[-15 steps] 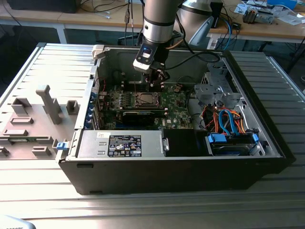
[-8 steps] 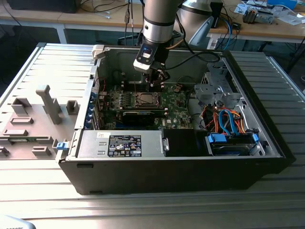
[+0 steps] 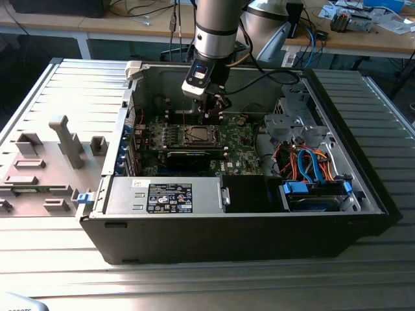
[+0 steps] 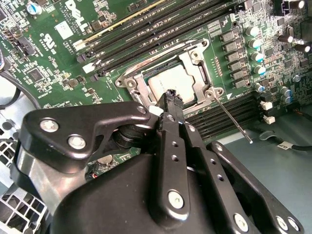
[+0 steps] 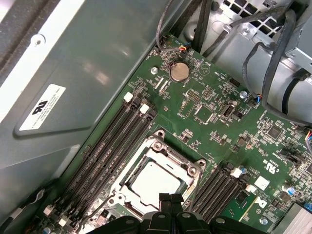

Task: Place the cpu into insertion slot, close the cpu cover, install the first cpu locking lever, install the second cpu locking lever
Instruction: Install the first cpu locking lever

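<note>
cpu (image 5: 155, 181) sits in slot (image 5: 157, 143), cover (image 5: 170, 161) down over it. Gripper (image 5: 170, 200) jaws pressed together, empty, at cover edge. Risk: lever (image 4: 233, 121) unlatched; tips could slip off the thin rod.

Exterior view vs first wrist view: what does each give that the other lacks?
Exterior view: the whole open computer case, the arm, the blue drive bracket. First wrist view: the coin battery, the memory slots, a white label on the case wall. Both: the cpu under its closed cover, with the shut gripper close by.
</note>
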Robot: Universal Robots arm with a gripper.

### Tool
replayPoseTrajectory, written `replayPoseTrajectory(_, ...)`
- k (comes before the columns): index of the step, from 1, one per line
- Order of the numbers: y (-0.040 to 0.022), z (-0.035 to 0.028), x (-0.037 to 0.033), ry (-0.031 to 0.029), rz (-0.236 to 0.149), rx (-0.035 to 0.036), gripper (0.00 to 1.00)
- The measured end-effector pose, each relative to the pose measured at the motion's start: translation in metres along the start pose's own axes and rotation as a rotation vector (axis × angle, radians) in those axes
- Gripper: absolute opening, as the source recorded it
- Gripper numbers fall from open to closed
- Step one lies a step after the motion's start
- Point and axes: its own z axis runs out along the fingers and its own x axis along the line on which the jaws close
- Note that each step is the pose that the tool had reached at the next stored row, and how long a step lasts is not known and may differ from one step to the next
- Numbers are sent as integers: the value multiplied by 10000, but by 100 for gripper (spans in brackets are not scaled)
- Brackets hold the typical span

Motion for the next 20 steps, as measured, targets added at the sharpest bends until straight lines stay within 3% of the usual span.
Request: replayPoseTrajectory(20, 0, 1, 0, -10, -258, 2, 11)
